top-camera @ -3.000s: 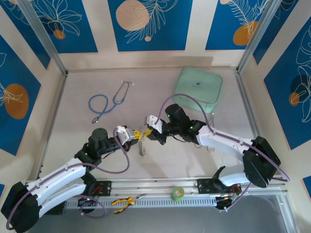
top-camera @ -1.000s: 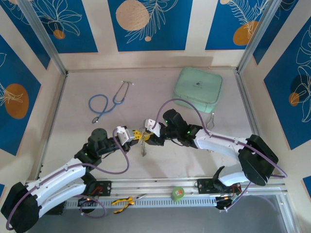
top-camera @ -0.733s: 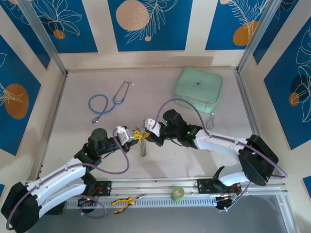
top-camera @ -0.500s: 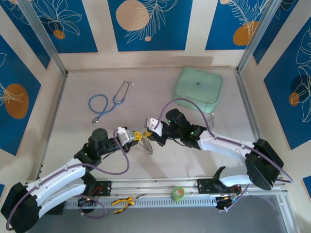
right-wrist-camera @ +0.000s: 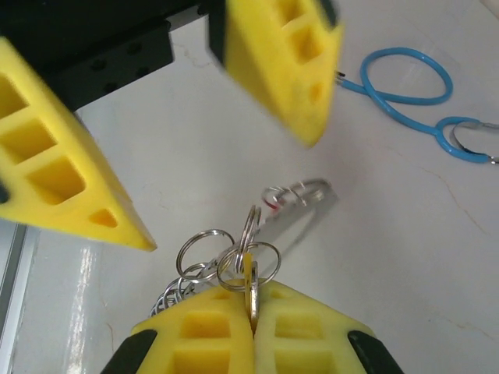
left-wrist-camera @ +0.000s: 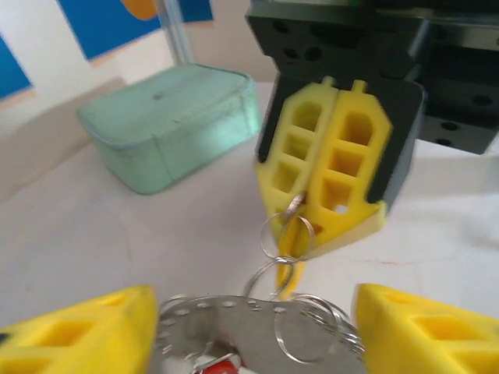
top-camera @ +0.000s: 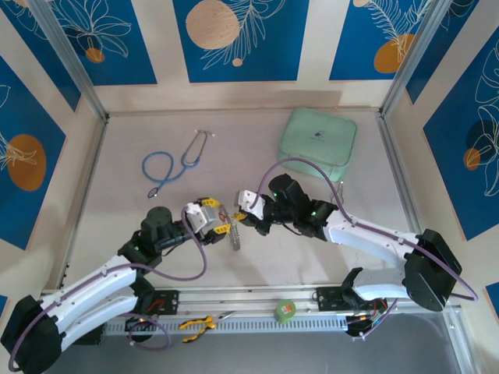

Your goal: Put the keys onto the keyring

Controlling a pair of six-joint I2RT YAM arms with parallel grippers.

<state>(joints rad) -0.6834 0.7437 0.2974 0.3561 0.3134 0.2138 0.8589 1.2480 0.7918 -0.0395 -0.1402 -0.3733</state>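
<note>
Left gripper (left-wrist-camera: 253, 312): I read it as wide open. In the left wrist view its two yellow fingers (left-wrist-camera: 78, 331) sit in the lower left and lower right corners, and nothing is clamped between them.
Right gripper (right-wrist-camera: 251, 300): closed. In the right wrist view its yellow pads are pressed together at bottom centre on a thin brass-coloured blade, edge-on.
Brass key (right-wrist-camera: 249, 282): pinched between the right pads and standing just above their tips. Several small split rings (right-wrist-camera: 204, 245) loop around it.
Keyring (left-wrist-camera: 257, 315): at bottom centre of the left wrist view, in the gap between the left fingers. It shows there as a pale silver band with a row of small holes. I cannot tell whether it touches either left finger.
Ring chain: small rings run from the keyring up to the closed right pads at the centre of that frame.
Red tag (left-wrist-camera: 222, 362): at the bottom edge of the left wrist view, just under the keyring.
Keyring from above: a short jagged band, seen edge-on, at the centre of the top view, directly below where the two grippers meet.
Stethoscope (top-camera: 168, 167): on the table (top-camera: 296, 257), upper left, well apart from the grippers.
Green case (top-camera: 320, 140): upper right of the table, apart from the keyring.
</note>
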